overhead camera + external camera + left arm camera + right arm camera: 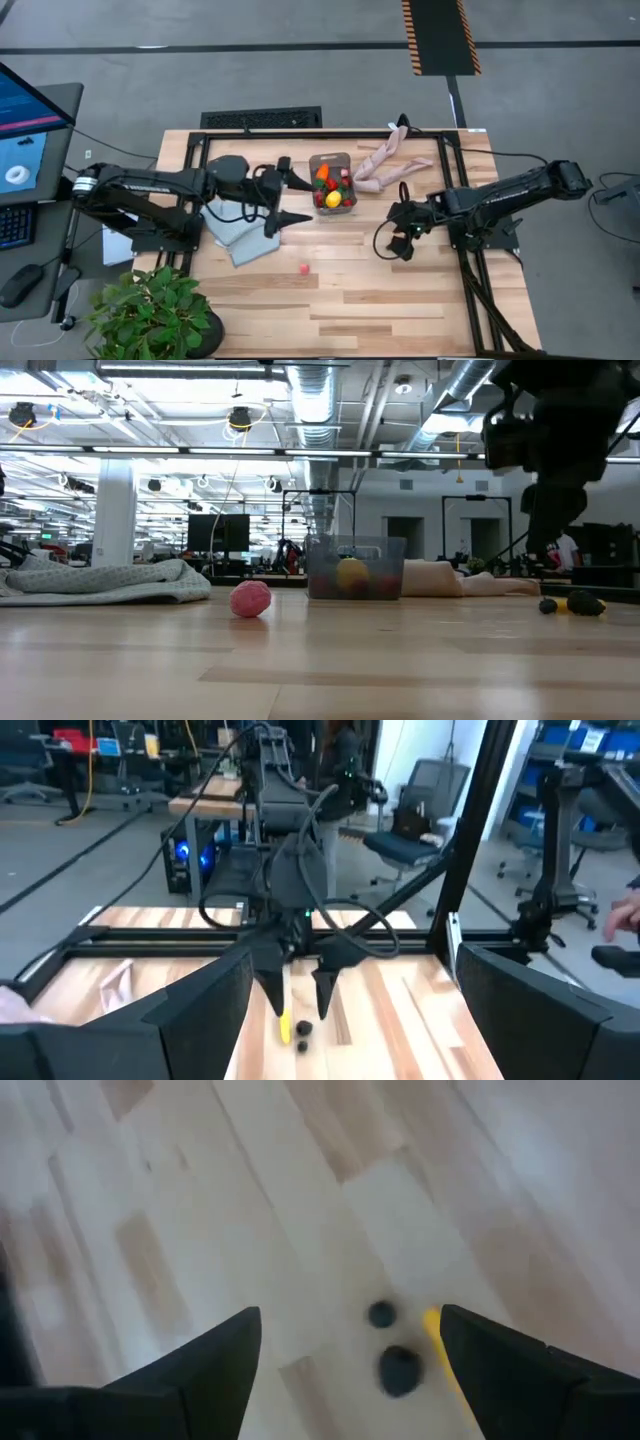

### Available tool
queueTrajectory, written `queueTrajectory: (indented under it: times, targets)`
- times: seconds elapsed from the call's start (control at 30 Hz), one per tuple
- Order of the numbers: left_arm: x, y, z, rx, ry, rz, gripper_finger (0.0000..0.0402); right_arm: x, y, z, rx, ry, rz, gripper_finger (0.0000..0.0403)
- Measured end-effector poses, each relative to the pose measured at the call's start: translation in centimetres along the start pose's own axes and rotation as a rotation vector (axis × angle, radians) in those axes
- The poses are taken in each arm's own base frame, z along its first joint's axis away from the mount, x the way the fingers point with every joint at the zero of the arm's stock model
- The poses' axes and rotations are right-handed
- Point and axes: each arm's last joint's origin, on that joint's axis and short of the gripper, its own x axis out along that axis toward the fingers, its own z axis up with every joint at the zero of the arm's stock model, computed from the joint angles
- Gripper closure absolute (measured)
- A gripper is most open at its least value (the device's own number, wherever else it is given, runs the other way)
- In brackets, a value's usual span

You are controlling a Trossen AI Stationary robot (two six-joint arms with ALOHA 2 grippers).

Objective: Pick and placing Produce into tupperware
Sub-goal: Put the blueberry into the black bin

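Observation:
The tupperware point(333, 182), a clear tub, stands at the table's far middle with several small produce pieces point(332, 190) in it. A pink berry point(304, 268) lies alone on the wood nearer the front. A yellow piece point(433, 1323) and two dark berries point(399, 1370) lie on the table under my right gripper point(350, 1342). That gripper is open, slants down above them and touches none of them. My left gripper point(306, 200) is open and level, just left of the tub, with nothing between its fingers.
A folded grey-blue cloth point(235, 232) lies under my left arm. A beige limb-shaped object point(388, 163) rests right of the tub. A potted plant point(150, 315) stands at the near left corner. A black frame point(455, 140) rims the table.

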Motion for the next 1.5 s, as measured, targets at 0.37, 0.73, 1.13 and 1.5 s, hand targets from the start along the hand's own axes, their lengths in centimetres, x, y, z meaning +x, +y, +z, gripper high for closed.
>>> queueTrajectory:
  times: [0.37, 0.73, 1.13, 1.5]
  targets:
    - [-1.3, -1.3, -1.7, 0.004, 0.007, -0.048, 0.0062, 0.2, 1.6, -1.2, 0.088, 0.074, 0.065, 0.0074]
    - [-1.2, -3.0, -1.8, 0.078, 0.001, -0.023, 0.0062, 0.3, 2.2, -2.3, 0.098, -0.091, -0.142, 0.0103]
    - [-1.2, -3.0, -1.9, 0.076, 0.009, -0.014, 0.0062, 3.3, 2.8, -2.9, 0.084, -0.021, -0.241, 0.0112]
    - [-1.2, -2.9, -2.0, 0.069, 0.021, -0.013, 0.0062, 6.0, 3.4, -2.4, 0.029, -0.01, -0.245, 0.0113]
